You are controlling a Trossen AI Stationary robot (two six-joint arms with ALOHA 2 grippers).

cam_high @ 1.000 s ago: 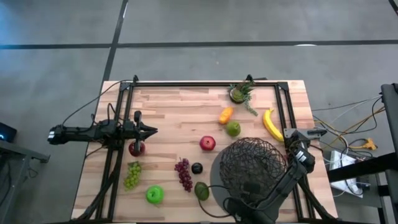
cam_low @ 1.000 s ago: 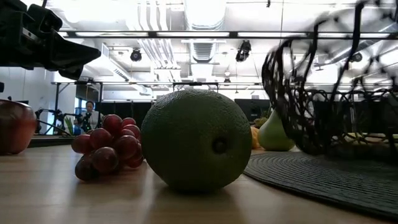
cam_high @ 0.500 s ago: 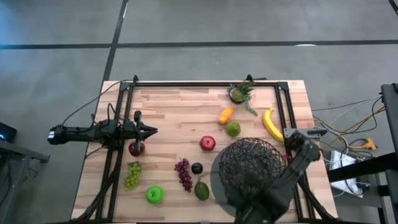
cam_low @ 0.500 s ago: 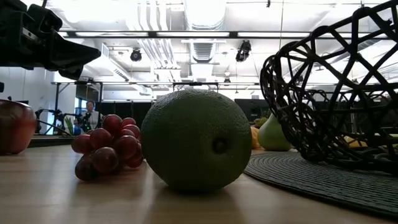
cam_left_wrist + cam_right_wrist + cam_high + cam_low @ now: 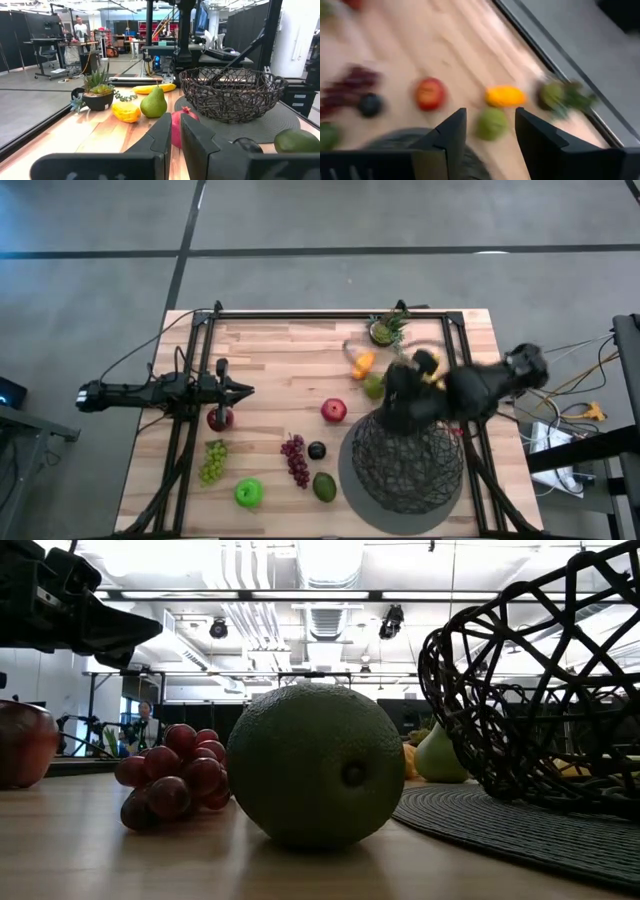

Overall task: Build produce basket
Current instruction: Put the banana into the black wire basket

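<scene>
R end effector (image 5: pixel 489 132) fingers apart, empty, above basket (image 5: pixel 404 460) far rim nr pear (image 5: pixel 374 386); L end effector (image 5: pixel 173 131) pinched closed, well off.

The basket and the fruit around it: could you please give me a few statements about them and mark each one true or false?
1. The basket sits on a round grey mat. True.
2. The banana already lies inside the basket. False: it lies on the table beyond the basket, which looks empty.
3. The right end effector is open and holds nothing. True.
4. The green apple sits beside the potted plant. False: it is at the opposite, near-left part of the table, by the green grapes.
5. The left end effector is shut and holds nothing. True.
</scene>
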